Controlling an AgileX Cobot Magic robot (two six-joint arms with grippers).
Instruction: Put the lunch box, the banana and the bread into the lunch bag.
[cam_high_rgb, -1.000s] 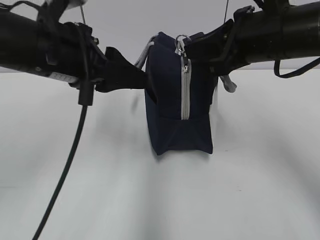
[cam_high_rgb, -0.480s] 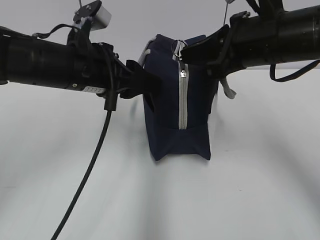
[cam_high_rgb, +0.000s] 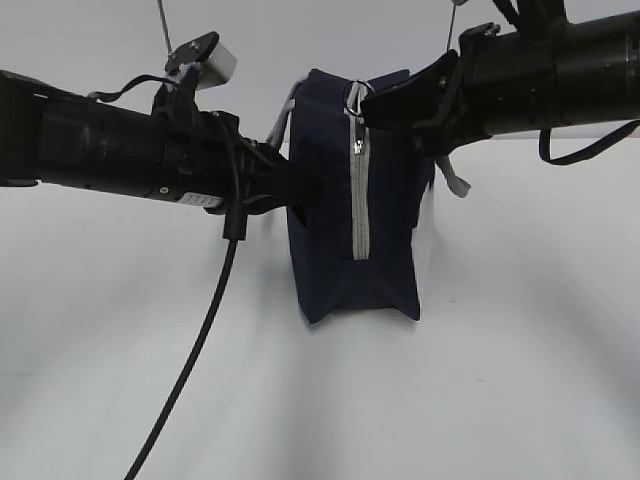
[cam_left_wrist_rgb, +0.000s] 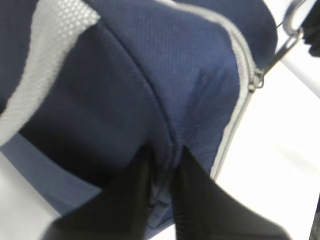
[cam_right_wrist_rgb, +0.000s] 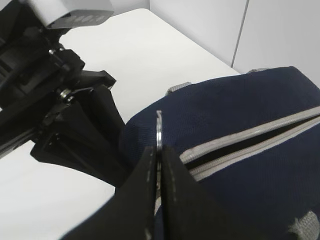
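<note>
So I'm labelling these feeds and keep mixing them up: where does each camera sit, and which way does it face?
Exterior: high, above the table, looking at the zipped end of the bag; both arms reach in from the sides.
Left wrist: on the left arm, looking along its fingers pinching a fold of the bag's fabric.
Right wrist: on the right arm, looking down its fingers shut on the ring pull; the left gripper shows behind.
Shared: the bag and its grey zipper appear in all three.
</note>
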